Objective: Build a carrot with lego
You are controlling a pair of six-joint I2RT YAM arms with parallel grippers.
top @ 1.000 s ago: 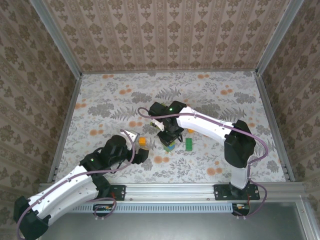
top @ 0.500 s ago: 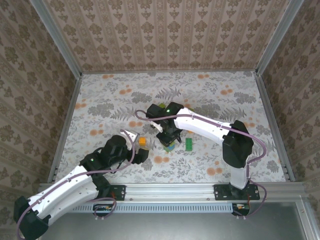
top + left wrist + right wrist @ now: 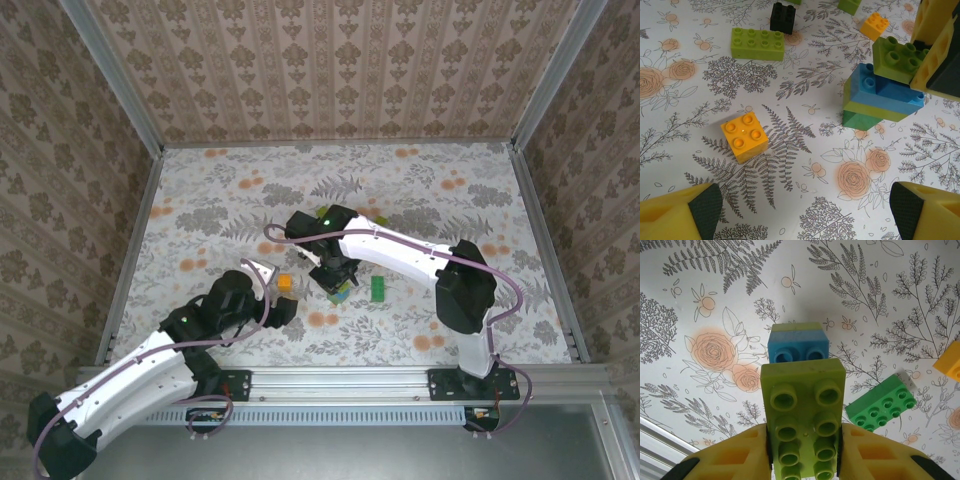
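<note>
On my overhead feed the table cover [image 3: 230, 190] is white, printed with grey ferns and orange roses. Damask-papered walls [image 3: 330, 70] box it in at nine, twelve and three o'clock. An aluminium rail [image 3: 340, 385] runs along the six o'clock edge, and slanted metal posts [image 3: 108, 70] rise at ten and two.

lime brick [image 3: 802, 405] is smooth, slightly glossy plastic, same as the orange brick [image 3: 745, 136]. table cover [image 3: 790, 210] looks matt and printed. yellow fingers [image 3: 730, 457] are matt plastic with dark rubbery pads [image 3: 705, 207].
</note>
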